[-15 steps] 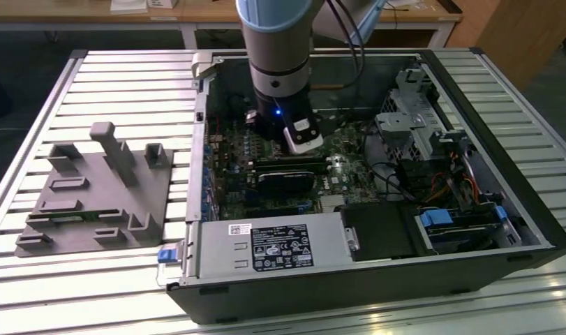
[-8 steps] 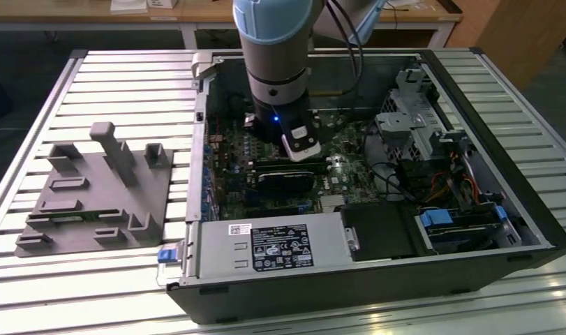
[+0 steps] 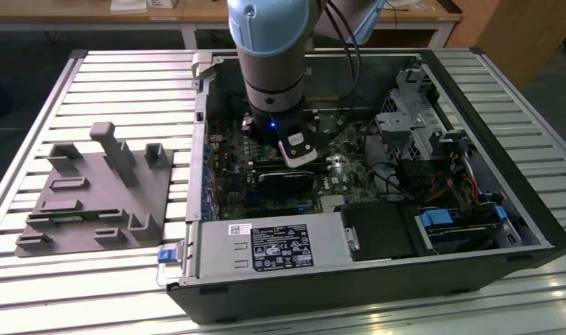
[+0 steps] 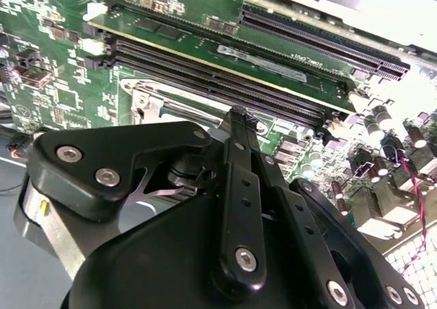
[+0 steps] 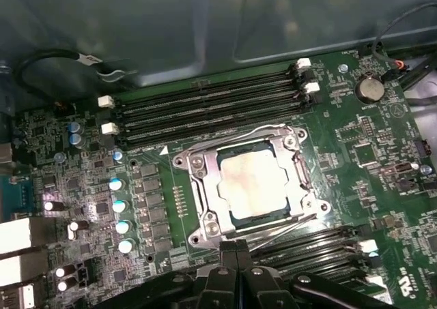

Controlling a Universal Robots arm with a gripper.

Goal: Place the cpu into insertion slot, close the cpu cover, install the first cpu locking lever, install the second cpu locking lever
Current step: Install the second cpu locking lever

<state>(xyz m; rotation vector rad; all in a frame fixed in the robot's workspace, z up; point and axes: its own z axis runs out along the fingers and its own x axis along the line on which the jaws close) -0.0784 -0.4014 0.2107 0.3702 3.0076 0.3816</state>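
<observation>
- Black jointed fingers (image 5: pixel 235 254) of my gripper (image 4: pixel 239 118) fill the near part of both wrist views, pressed together at their tips with nothing between them.
- Just beyond those tips, in the first wrist view, sits the small flat square cpu (image 5: pixel 256 181) with its pale silvery-beige metal top, lying in the insertion slot (image 5: pixel 235 222), the square socket on the green motherboard (image 5: pixel 382 152).
- Over it the thin silvery metal cpu cover (image 5: pixel 210 186) lies flat, its window framing the chip.
- Thin wire locking levers (image 5: pixel 273 235) run along the socket's edges; whether they are hooked down I cannot tell.
- Long black memory slots (image 5: pixel 205 104) run beside the socket on both sides.
- From the exterior view, my blue-grey arm (image 3: pixel 273 63) reaches down into the open black computer case (image 3: pixel 376 279), with a grey moulded fixture (image 3: pixel 96 192) on the slatted table (image 3: pixel 40 293) at the exterior view's left.
</observation>
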